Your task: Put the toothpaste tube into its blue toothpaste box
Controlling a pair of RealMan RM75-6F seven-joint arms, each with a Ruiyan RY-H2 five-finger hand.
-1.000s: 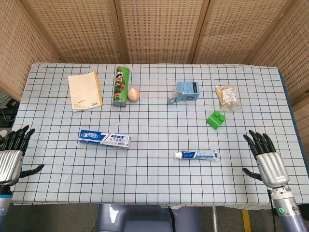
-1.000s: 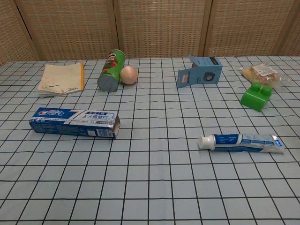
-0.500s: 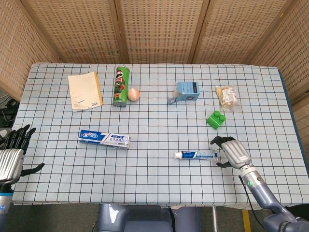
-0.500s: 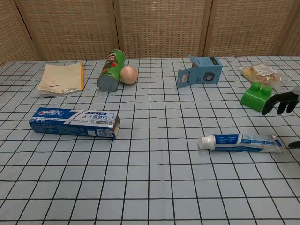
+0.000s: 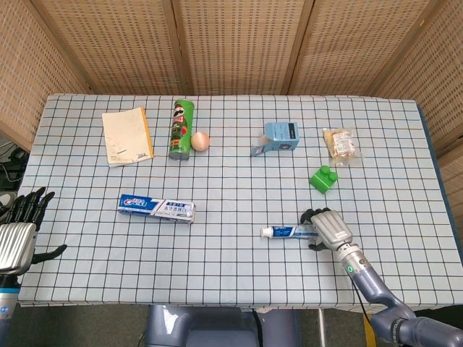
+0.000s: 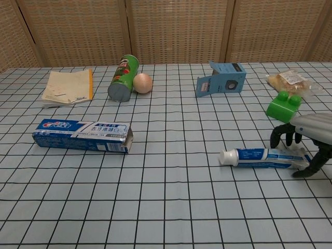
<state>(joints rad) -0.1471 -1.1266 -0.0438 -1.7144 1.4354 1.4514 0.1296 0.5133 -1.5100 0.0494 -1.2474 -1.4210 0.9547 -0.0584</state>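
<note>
The toothpaste tube [image 5: 289,231] [image 6: 259,156] lies flat on the checked cloth, white cap to the left. My right hand [image 5: 327,227] [image 6: 306,137] hovers over the tube's flat right end, fingers arched down on both sides of it and spread, nothing gripped. The blue toothpaste box [image 5: 157,208] [image 6: 82,135] lies well to the left, its open flap end facing right. My left hand [image 5: 18,231] hangs open at the table's left edge, far from both; the chest view does not show it.
At the back lie a notebook [image 5: 126,135], a green can [image 5: 181,128] on its side, an egg-like ball [image 5: 200,141], a small blue carton [image 5: 278,137] and a snack packet [image 5: 341,144]. A green block [image 5: 323,178] sits just behind the right hand.
My right hand has swept in from the table's right edge leftward and now arches over the tube's right end. Tube, box and left hand have not moved.
</note>
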